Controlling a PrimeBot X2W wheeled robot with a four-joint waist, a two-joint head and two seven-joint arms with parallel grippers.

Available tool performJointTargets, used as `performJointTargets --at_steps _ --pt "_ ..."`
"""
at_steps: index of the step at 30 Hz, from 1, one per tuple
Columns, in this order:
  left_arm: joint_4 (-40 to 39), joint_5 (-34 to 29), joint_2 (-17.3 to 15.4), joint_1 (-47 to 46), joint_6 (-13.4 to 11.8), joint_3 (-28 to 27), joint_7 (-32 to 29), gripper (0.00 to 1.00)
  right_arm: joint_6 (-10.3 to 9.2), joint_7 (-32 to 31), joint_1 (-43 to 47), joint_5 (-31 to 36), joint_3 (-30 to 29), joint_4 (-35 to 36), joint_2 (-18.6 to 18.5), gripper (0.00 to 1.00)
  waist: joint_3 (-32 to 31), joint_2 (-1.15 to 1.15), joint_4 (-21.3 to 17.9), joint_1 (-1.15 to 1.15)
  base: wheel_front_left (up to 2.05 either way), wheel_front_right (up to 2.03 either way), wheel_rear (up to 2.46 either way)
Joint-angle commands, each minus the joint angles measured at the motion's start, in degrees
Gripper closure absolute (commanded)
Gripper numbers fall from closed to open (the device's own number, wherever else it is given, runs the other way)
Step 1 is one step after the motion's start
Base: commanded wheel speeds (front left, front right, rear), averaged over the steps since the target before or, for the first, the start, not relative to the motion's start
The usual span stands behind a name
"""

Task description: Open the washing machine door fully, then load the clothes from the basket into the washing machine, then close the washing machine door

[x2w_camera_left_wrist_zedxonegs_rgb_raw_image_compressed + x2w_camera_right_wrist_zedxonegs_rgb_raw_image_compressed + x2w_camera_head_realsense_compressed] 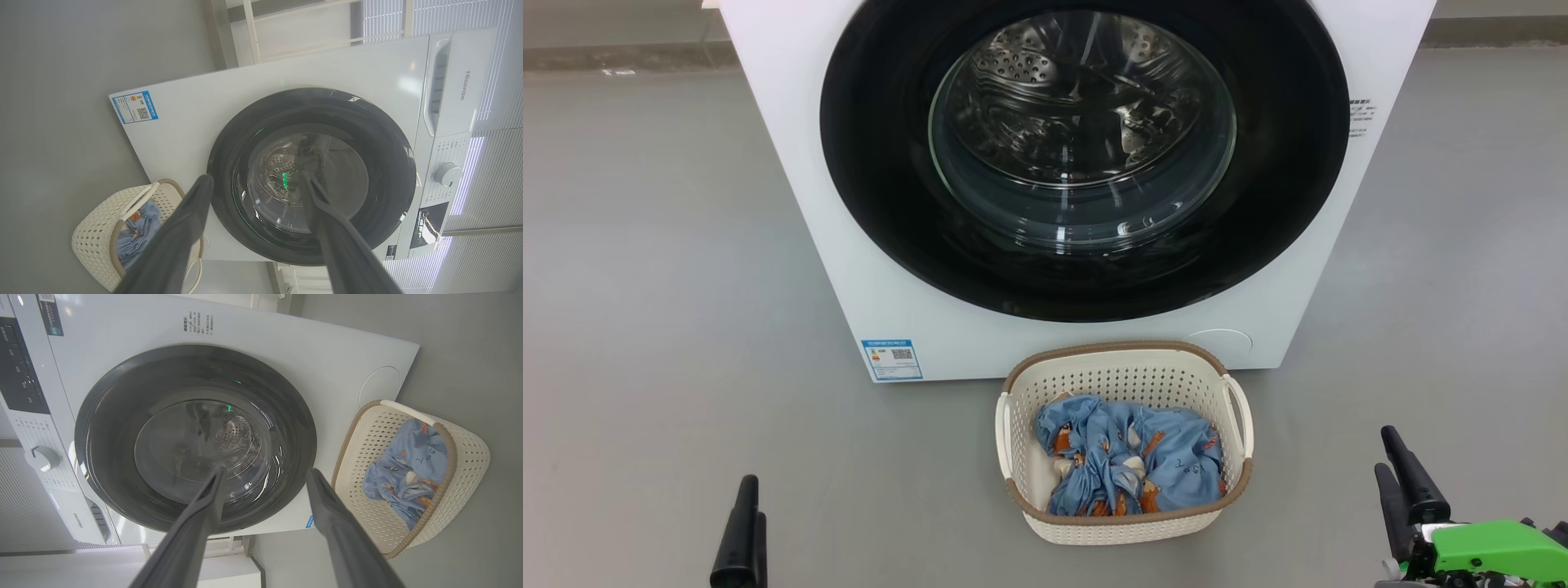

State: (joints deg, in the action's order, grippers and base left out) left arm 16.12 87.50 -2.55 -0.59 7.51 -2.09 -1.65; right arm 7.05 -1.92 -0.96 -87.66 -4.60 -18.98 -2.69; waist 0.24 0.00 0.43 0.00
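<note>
The white washing machine (pixel 792 188) fills the top of the head view, its black-rimmed glass door (pixel 1085 155) shut flat against the front. On the floor before it stands the cream basket (pixel 1123 371) holding the light blue clothes (pixel 1131 465). My left gripper (pixel 743 531) rests at the lower left and my right gripper (pixel 1401 474) at the lower right, both well back from the machine. Both are open and hold nothing. The left wrist view has the door (pixel 384 163), basket (pixel 94 241) and open left gripper (pixel 257 179). The right wrist view has the door (pixel 122 416), basket (pixel 466 465), clothes (pixel 408 465) and open right gripper (pixel 265 473).
Bare grey floor (pixel 645 286) lies on both sides of the machine and around the basket. A blue label sticker (pixel 892 359) marks the machine's lower left corner. The control panel with a dial (pixel 447 173) is at the machine's top.
</note>
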Motion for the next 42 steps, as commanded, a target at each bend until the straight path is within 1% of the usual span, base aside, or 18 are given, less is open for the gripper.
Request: performJointTargets --at_steps 1,8,10,12,13,14,29,36,42 --pt "-2.0 -1.2 -0.9 -1.8 0.0 -0.4 0.5 0.0 0.16 0.4 -2.9 1.4 0.4 1.7 -1.1 0.0 0.0 0.0 0.0 0.0 0.0 0.0 0.0" --pt "-2.8 -8.3 -1.2 -1.8 0.0 -0.2 1.6 0.0 0.18 1.6 -3.2 6.9 1.4 2.1 -1.5 0.0 0.1 0.0 0.1 0.0 0.0 0.0 0.0" --pt "-3.3 -11.6 -1.2 -1.9 0.0 -0.2 2.1 0.0 0.19 2.1 -3.3 9.5 2.1 2.2 -1.8 0.0 0.1 0.0 0.2 0.0 0.0 0.0 0.0" --pt "-3.5 -12.7 -1.2 -1.9 0.0 -0.2 2.3 0.0 0.19 2.2 -3.4 10.3 2.3 2.2 -1.9 0.0 0.2 0.0 0.2 0.0 0.0 0.0 0.0" --pt "-3.8 -14.8 -1.2 -2.0 0.0 -0.1 2.6 0.0 0.19 2.6 -3.5 11.9 2.7 2.3 -2.1 0.0 0.2 0.0 0.2 0.0 0.0 0.0 0.0" --pt "-3.8 -14.8 -1.2 -2.0 0.0 -0.1 2.6 0.0 0.19 2.6 -3.5 11.9 2.7 2.3 -2.1 0.0 0.2 0.0 0.2 0.0 0.0 0.0 0.0" --pt "-3.7 -29.9 -1.6 -2.0 0.0 0.9 5.0 0.0 0.24 5.0 -4.4 25.2 6.0 1.5 -3.7 0.0 0.5 0.0 0.4 0.0 0.0 0.0 0.0" --pt "-3.2 -35.3 -1.6 -2.1 0.0 1.0 6.1 0.0 0.26 6.2 -4.6 29.7 6.8 1.0 -3.9 0.0 0.4 0.0 0.5 0.0 0.0 0.0 0.0" --pt "-2.5 -38.7 -1.6 -2.3 0.0 0.6 7.1 0.0 0.27 7.2 -4.8 32.8 7.7 0.9 -4.1 0.0 0.3 0.0 0.4 0.0 0.0 0.0 0.0"
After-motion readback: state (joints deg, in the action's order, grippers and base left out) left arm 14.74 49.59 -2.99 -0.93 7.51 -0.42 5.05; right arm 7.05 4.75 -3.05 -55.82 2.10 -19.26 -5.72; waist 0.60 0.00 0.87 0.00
